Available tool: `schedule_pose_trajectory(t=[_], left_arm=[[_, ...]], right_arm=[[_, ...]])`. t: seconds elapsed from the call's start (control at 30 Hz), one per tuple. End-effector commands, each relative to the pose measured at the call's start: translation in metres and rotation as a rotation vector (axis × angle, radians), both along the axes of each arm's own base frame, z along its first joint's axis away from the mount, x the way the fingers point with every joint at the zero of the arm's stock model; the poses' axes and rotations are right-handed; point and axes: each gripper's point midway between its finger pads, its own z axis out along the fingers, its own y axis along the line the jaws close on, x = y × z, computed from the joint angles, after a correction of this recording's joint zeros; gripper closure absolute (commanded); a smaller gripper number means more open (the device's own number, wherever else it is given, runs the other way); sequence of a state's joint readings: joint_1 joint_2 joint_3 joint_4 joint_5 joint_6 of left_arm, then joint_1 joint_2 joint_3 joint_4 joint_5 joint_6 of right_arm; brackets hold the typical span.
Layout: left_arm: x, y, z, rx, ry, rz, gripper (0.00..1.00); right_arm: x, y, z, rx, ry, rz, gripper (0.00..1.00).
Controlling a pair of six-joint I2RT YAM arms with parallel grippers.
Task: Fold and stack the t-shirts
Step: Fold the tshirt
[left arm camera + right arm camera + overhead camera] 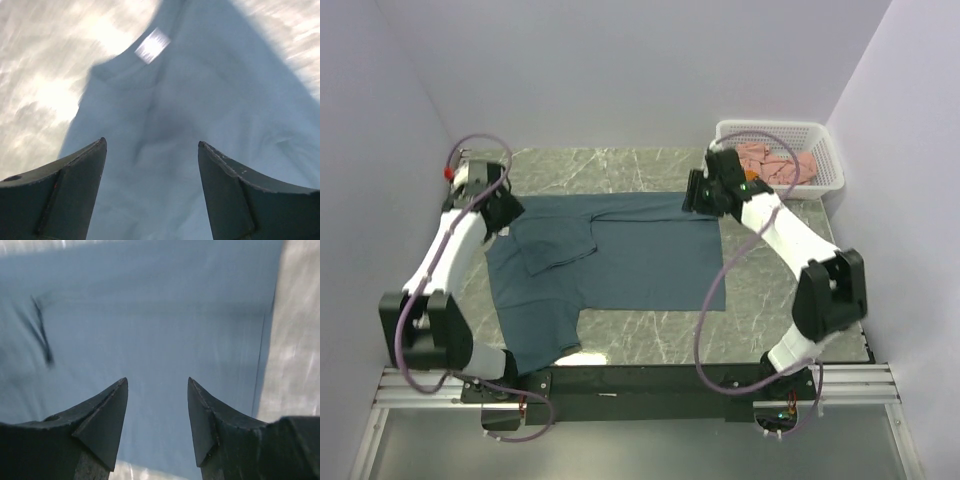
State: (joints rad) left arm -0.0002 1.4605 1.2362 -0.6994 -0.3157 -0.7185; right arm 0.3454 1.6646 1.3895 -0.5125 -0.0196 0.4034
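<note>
One dark slate-blue t-shirt (650,265) lies spread on the marble-patterned counter (770,300) between the two arms, while the salmon-pink t-shirts (772,160) sit crumpled together inside the white lattice basket (825,140) at the far right corner of the counter; how many pink ones are in the heap cannot be told. The basket stands apart from the blue shirt, just beyond the right arm's wrist. On the blue shirt, a flap of cloth is folded over its left part, and a section on the near left reaches the near edge of the counter.

The left end effector (151,145) hovers over the shirt's far left corner with its fingers wide apart and nothing between them; its wrist view shows the collar area below, with a white label (152,45) inside the neckline and pale counter beyond. The right end effector (157,381) hangs over the shirt's far right corner, its fingers also apart and empty; below it is smooth blue cloth, whose straight edge runs down the right side of the wrist view with bare counter next to it
</note>
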Motion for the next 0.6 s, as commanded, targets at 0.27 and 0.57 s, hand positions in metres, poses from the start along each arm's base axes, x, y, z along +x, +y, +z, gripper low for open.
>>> schedule_pose_trajectory(t=[0.27,0.57], left_arm=[[-0.131,0.030,-0.098,-0.122,0.225,0.253,0.30],[-0.148,0.027,-0.123,-0.147,0.310,0.275,0.39]], right_arm=[[-0.132,-0.028,-0.054,-0.022,0.077,0.030,0.42],[-0.150,-0.036,-0.064,-0.017,0.060,0.040,0.43]])
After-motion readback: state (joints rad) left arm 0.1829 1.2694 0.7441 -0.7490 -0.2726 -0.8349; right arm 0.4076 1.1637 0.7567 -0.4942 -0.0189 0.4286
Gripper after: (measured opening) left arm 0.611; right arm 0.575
